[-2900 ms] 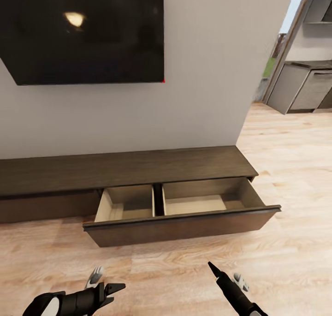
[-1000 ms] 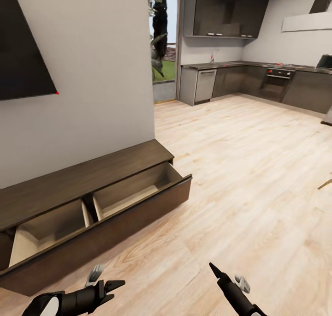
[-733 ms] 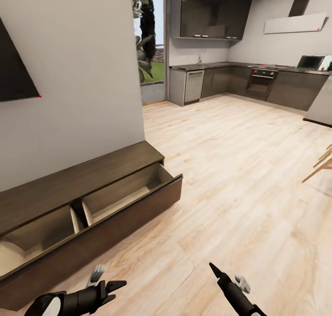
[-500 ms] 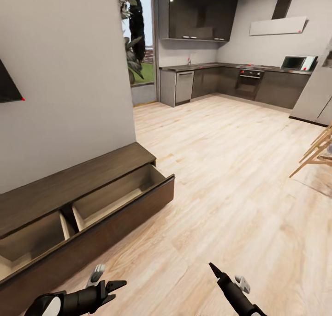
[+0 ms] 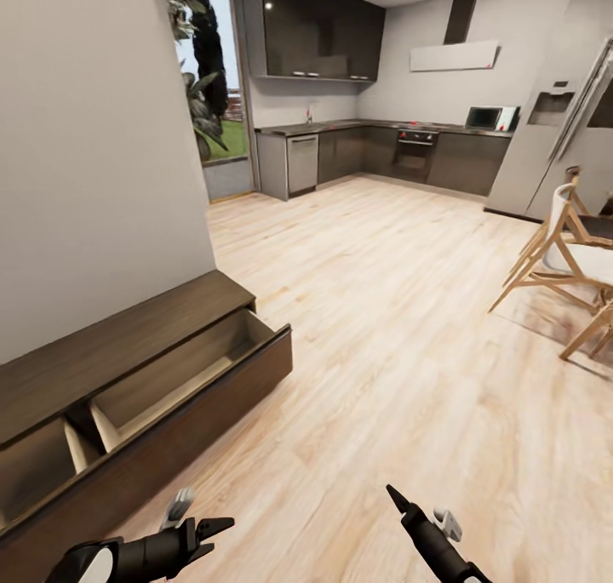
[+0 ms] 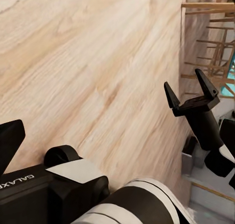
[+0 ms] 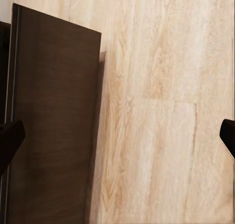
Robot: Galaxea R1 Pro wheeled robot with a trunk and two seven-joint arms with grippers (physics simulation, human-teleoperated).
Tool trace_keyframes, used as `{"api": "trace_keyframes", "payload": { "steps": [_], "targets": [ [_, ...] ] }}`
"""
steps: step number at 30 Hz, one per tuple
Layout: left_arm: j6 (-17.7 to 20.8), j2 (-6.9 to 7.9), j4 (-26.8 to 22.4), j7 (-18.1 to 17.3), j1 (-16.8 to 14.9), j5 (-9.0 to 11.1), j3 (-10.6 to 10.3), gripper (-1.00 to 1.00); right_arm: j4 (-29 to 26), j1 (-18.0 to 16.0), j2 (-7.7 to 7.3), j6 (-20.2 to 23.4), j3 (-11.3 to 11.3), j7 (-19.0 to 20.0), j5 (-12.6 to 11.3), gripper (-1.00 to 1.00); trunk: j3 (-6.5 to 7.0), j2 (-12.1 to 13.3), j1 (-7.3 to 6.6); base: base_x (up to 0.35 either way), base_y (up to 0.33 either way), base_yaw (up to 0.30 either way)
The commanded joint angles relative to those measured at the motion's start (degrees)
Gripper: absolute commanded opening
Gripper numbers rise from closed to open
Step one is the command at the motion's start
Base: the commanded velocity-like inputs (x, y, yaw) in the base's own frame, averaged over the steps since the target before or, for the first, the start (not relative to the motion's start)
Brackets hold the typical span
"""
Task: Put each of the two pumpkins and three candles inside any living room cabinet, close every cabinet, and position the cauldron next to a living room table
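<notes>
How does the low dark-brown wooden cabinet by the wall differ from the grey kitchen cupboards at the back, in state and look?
The low dark-brown wooden cabinet has its wide drawer pulled out, showing pale tan insides; the grey kitchen cupboards show shut fronts. The cabinet sits low on the floor, near the robot; the cupboards stand counter-high, far across the room, with glossy dark wall units above. Both stand against walls on the same pale wood floor.

The cabinet [image 5: 128, 370] sits left against the wall, chairs [image 5: 558, 255] far right.
</notes>
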Motion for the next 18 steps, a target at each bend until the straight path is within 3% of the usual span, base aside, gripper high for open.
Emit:
{"api": "trace_keyframes", "payload": {
  "steps": [1, 18],
  "targets": [
    [0.3, 0.05, 0.0, 0.0, 0.0, 0.3, -0.1, 1.0, 0.1, -0.1, 0.04, -0.2, -0.5, 0.2, 0.4, 1.0, 0.0, 0.0, -0.01, 0.0, 0.0, -0.269],
    [0.2, -0.56, 0.0, 0.0, 0.0, -0.3, -0.2, 1.0, 0.1, -0.1, 0.07, -0.2, -0.5, 0.2, 0.4, 1.0, 0.74, 0.0, -0.01, 0.0, 0.0, -0.27]
  ]
}}
